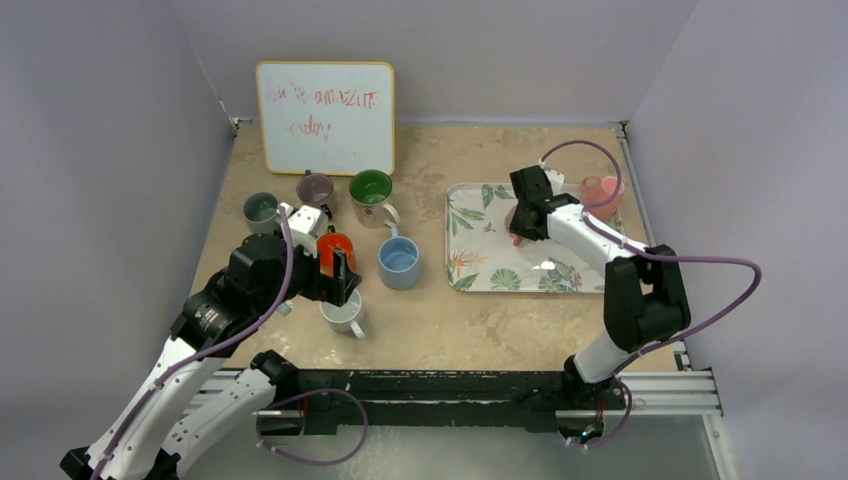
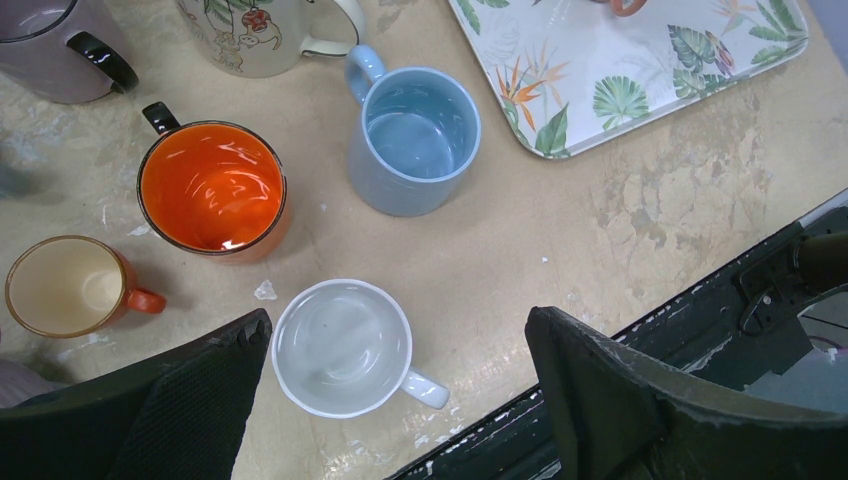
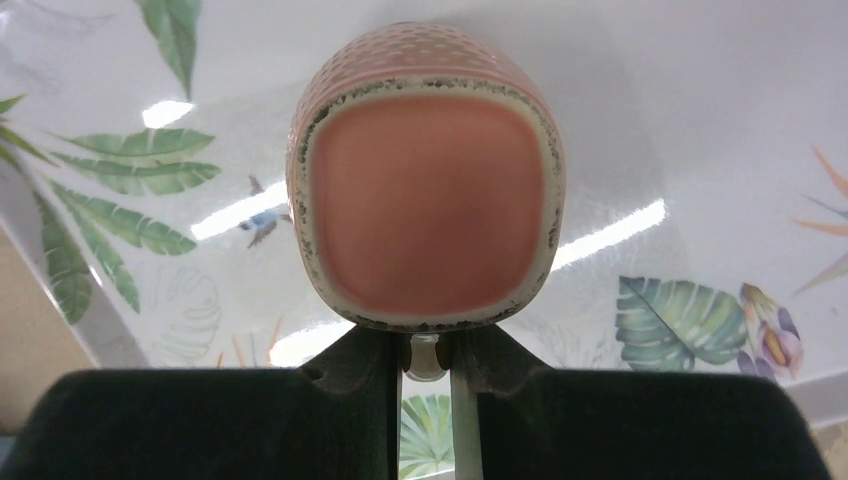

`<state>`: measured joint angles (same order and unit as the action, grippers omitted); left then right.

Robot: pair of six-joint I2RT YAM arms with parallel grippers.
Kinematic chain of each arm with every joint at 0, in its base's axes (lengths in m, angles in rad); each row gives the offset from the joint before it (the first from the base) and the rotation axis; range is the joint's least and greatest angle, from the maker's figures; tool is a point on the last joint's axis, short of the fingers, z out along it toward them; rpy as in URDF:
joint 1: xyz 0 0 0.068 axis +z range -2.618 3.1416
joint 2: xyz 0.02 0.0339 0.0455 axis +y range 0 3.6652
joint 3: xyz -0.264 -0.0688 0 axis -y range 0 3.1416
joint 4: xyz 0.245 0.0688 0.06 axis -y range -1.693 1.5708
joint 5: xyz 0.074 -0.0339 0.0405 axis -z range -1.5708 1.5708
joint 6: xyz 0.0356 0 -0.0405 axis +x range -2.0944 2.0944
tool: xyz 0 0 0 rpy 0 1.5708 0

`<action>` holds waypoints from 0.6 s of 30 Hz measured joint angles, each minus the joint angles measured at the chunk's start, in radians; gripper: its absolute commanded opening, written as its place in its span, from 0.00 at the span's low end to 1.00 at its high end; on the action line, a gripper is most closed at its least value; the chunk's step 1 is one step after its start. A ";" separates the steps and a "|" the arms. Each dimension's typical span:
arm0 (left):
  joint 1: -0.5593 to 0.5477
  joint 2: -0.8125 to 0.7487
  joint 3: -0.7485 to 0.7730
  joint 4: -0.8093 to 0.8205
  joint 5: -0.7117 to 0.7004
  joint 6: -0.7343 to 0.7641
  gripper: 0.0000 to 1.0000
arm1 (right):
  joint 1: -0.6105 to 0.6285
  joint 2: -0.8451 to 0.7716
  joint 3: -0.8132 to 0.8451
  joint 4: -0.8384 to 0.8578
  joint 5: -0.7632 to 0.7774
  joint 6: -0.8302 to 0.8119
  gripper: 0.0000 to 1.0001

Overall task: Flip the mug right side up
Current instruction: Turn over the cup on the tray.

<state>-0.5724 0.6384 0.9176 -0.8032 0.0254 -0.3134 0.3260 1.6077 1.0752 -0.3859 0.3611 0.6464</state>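
So on the bench (image 1: 480, 330) the leafy tray (image 1: 478, 262) has the pink mug (image 3: 428, 190) over it, base facing the wrist cam, right pincer (image 3: 428, 365) clenched on it, left pincer (image 2: 398, 330) spread wide above a white mug (image 2: 340, 345)

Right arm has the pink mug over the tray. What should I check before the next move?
1. Right gripper shut on mug: ok.
2. Mug upright: cannot tell; the wrist view shows only one blurred end face.
3. Tray bare around the mug: ok.
4. Other pink mug apart from it: ok.
5. Left gripper open, away from tray: ok.
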 measured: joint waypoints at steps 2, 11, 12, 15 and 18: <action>0.000 -0.001 0.000 0.000 0.000 0.000 0.99 | 0.000 0.002 -0.002 0.028 -0.023 -0.021 0.13; 0.000 -0.006 0.000 0.000 0.000 0.000 0.99 | 0.000 0.015 -0.002 0.101 -0.103 -0.056 0.11; 0.000 -0.006 0.000 0.000 0.000 0.000 0.98 | 0.000 0.016 -0.002 0.103 -0.106 -0.056 0.07; 0.000 -0.007 0.000 0.000 0.000 0.000 0.98 | 0.000 0.020 -0.001 0.111 -0.109 -0.058 0.00; 0.000 -0.009 0.000 0.000 0.000 0.000 0.99 | 0.000 0.022 -0.001 0.122 -0.109 -0.064 0.00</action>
<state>-0.5724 0.6292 0.9176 -0.8032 0.0254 -0.3134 0.3264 1.6299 1.0740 -0.2638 0.2516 0.5819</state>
